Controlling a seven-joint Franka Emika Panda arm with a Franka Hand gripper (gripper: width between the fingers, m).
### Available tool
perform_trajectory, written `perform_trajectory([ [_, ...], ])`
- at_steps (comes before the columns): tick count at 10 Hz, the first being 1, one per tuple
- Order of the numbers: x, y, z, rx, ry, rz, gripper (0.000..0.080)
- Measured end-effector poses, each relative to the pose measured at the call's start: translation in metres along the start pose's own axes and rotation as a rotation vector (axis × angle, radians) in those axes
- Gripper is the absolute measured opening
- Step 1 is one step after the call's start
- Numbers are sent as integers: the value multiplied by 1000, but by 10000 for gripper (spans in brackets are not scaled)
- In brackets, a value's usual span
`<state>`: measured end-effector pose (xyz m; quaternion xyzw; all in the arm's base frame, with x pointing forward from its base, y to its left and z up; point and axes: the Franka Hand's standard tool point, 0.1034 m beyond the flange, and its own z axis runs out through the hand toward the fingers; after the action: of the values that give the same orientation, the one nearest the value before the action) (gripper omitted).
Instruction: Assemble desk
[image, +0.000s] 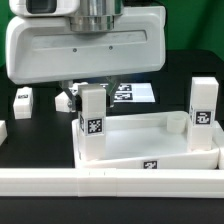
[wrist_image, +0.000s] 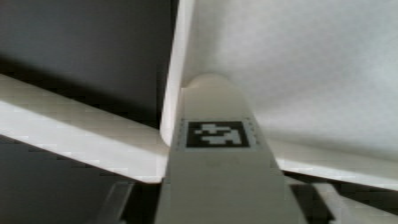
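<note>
The white desk top (image: 150, 150) lies on the table as a rimmed tray, with a tag on its front wall. One white leg (image: 203, 105) stands upright at its corner on the exterior view's right. My gripper (image: 88, 93) is shut on a second tagged leg (image: 92, 125), which stands upright at the corner on the exterior view's left. In the wrist view this leg (wrist_image: 217, 150) runs out from between my dark fingers (wrist_image: 134, 195), its end over the desk top's rim (wrist_image: 180, 50). Whether it sits in the socket is hidden.
A loose tagged leg (image: 22, 100) lies on the black table at the exterior view's left. The marker board (image: 137, 93) lies behind the desk top. A long low white rail (image: 100, 182) runs along the front edge. A white piece (image: 2, 130) shows at the far left edge.
</note>
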<state>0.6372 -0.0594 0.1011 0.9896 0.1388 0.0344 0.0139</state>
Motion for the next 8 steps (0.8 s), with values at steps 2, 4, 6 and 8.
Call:
perform_trajectory([
  [2,0,0,0,9,3,169,289],
  [4,-1,1,1,29,6,370,290],
  [6,-2,1,1,39,5,561,290],
  [8,0,-2,0,36,0,796,290],
])
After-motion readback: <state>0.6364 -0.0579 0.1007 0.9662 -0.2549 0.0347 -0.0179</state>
